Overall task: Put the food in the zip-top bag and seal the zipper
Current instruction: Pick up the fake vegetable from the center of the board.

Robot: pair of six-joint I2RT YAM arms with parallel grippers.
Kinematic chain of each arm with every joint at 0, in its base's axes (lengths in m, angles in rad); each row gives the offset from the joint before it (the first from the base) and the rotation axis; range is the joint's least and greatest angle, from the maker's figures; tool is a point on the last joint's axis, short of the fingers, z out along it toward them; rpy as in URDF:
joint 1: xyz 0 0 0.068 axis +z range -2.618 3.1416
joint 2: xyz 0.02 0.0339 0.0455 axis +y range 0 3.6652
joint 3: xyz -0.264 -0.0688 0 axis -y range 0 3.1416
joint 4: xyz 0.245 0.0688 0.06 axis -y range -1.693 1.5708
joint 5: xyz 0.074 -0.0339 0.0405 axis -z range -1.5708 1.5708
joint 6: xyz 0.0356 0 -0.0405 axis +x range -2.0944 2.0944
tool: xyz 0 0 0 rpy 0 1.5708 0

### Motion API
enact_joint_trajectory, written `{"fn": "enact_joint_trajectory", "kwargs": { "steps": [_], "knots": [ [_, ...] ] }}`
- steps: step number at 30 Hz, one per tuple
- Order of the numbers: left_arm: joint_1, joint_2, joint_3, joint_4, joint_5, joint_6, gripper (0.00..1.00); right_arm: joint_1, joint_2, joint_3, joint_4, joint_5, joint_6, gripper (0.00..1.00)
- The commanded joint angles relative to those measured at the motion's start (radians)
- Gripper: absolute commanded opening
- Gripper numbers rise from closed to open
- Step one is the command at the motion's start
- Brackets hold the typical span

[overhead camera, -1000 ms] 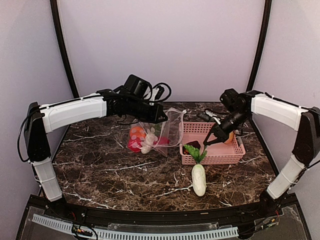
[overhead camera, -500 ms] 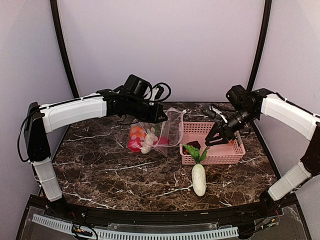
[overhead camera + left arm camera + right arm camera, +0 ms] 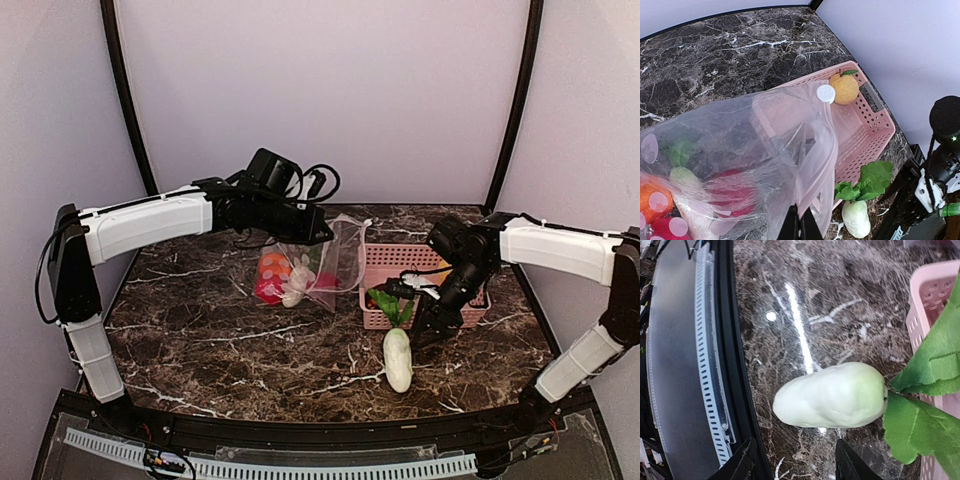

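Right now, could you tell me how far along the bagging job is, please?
Done: orange, red and white pieces sit inside the zip-top bag. In hand: the left pincer pinches its edge; the open right pincer hovers over the white radish on the table. Left: that radish, the orange fruit and the dark red piece in the pink basket, and sealing.

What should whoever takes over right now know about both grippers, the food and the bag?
Left gripper: shut on the edge of the zip-top bag, holding it.
Right gripper: fingers open, over the white radish lying on the table beside the pink basket; not gripping.
Done: an orange piece, a red piece and a white piece sit inside the bag.
Left: radish, then the yellow-orange fruit and the dark red piece in the basket, then seal the zipper.
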Motion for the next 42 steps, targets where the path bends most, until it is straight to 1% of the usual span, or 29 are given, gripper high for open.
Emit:
{"fn": "enact_joint_trajectory", "kwargs": {
  "steps": [1,4,9,15,18,21,29,30,31,32,34,36,39,42],
  "knots": [
    [0.007,-0.04,-0.017,-0.021,-0.008,0.001,0.01,0.01,0.07,0.005,0.036,0.113,0.052,0.53],
    [0.009,-0.041,-0.023,-0.021,-0.013,0.006,0.01,0.019,0.112,0.016,0.061,0.119,0.086,0.55],
    [0.01,-0.034,-0.023,-0.008,-0.003,0.005,0.01,0.04,0.202,0.081,0.101,0.099,0.119,0.6],
    [0.011,-0.046,-0.03,-0.016,-0.003,0.008,0.01,0.105,0.33,0.183,0.12,0.122,0.132,0.61],
    [0.012,-0.059,-0.038,-0.021,-0.011,0.013,0.01,0.161,0.388,0.215,0.118,0.177,0.134,0.61],
    [0.014,-0.068,-0.048,-0.026,-0.017,0.017,0.01,0.214,0.416,0.218,0.127,0.256,0.139,0.62],
    [0.017,-0.065,-0.059,-0.019,-0.01,0.016,0.01,0.272,0.405,0.194,0.121,0.342,0.141,0.62],
    [0.017,-0.062,-0.056,-0.018,-0.009,0.016,0.01,0.272,0.4,0.192,0.115,0.352,0.14,0.62],
    [0.016,-0.061,-0.055,-0.017,-0.008,0.015,0.01,0.273,0.395,0.191,0.106,0.357,0.137,0.58],
    [0.017,-0.059,-0.052,-0.016,-0.008,0.015,0.01,0.272,0.389,0.191,0.095,0.363,0.135,0.54],
    [0.016,-0.056,-0.049,-0.017,-0.005,0.015,0.01,0.272,0.368,0.192,0.078,0.368,0.134,0.42],
    [0.016,-0.052,-0.046,-0.017,-0.002,0.014,0.01,0.272,0.343,0.192,0.066,0.374,0.128,0.34],
    [0.016,-0.046,-0.04,-0.022,0.001,0.014,0.01,0.271,0.279,0.219,0.025,0.351,0.111,0.31],
    [0.016,-0.043,-0.031,-0.025,0.001,0.012,0.01,0.261,0.199,0.288,-0.022,0.284,0.087,0.28]
  ]
}}
